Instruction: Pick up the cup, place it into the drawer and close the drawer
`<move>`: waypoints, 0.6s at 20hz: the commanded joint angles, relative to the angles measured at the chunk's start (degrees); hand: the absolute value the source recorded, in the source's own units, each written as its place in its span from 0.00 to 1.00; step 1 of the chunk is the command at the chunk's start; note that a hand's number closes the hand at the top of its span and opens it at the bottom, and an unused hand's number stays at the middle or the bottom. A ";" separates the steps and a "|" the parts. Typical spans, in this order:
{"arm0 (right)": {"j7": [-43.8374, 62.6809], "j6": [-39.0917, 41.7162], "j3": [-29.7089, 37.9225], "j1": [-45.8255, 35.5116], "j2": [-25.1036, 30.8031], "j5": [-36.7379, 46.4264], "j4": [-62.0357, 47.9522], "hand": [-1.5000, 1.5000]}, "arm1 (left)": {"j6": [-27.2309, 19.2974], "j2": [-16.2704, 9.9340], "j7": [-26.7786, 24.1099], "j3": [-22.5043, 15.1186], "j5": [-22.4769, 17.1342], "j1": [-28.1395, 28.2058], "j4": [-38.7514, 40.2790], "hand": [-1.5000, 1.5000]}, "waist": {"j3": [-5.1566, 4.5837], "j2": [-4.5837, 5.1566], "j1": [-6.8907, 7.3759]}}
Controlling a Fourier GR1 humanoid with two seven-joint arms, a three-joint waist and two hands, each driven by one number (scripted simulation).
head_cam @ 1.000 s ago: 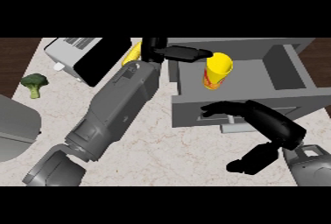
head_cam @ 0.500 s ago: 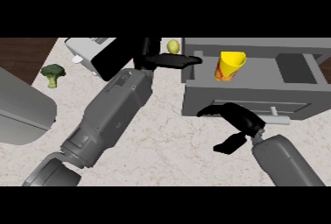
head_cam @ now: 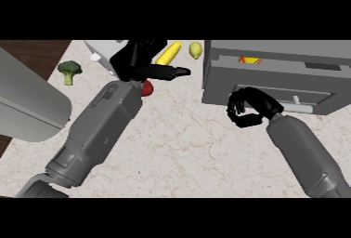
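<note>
The cup (head_cam: 250, 60) sits inside the drawer (head_cam: 274, 74), only partly visible. The right robot hand (head_cam: 248, 109), fingers curled and holding nothing, is against the drawer front. The left robot hand (head_cam: 147, 67) hovers open over the counter (head_cam: 185, 139).

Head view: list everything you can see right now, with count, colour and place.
cup: one, yellow with red, only partly visible inside the drawer's opening
drawer: one, grey, upper right, nearly shut
corn cob: one, yellow, top centre of counter
small yellow-green item: one, beside the corn; kind unclear
broccoli: one, green, upper left
red item: one, mostly hidden by the left forearm
toaster: one, light grey, top left, partly hidden
counter: one, pale speckled
left hand: black, open, at top centre
right hand: black, curled, holding nothing, at the drawer's front
</note>
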State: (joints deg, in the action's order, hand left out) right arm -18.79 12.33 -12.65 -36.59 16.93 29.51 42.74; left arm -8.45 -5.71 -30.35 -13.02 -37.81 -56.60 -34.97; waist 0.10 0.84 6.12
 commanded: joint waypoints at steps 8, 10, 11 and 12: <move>-2.86 -4.07 11.64 -15.72 5.60 -4.25 -15.42 1.00 | 5.22 -3.91 1.56 -0.44 -0.85 6.24 -6.14 0.00 | 0.22 1.31 3.98; -2.24 -3.40 12.74 -16.62 6.27 -5.40 -15.14 1.00 | 5.40 -4.75 2.10 -1.30 0.02 6.49 -6.47 0.00 | 0.26 1.36 4.60; -1.63 -2.72 13.20 -17.13 6.31 -5.99 -15.26 1.00 | 7.03 -5.54 2.27 -0.99 -0.63 7.75 -6.87 0.00 | 0.17 1.24 4.65; -1.78 -2.39 13.38 -17.34 6.79 -6.21 -15.12 1.00 | 6.48 -4.96 1.88 -0.96 -0.51 6.99 -7.06 0.00 | 0.19 1.58 4.52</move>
State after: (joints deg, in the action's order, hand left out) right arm -24.29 14.31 -4.20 -44.55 18.94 23.88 31.35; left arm -2.97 -10.14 -28.71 -13.73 -38.29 -50.24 -40.76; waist 0.51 1.29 8.63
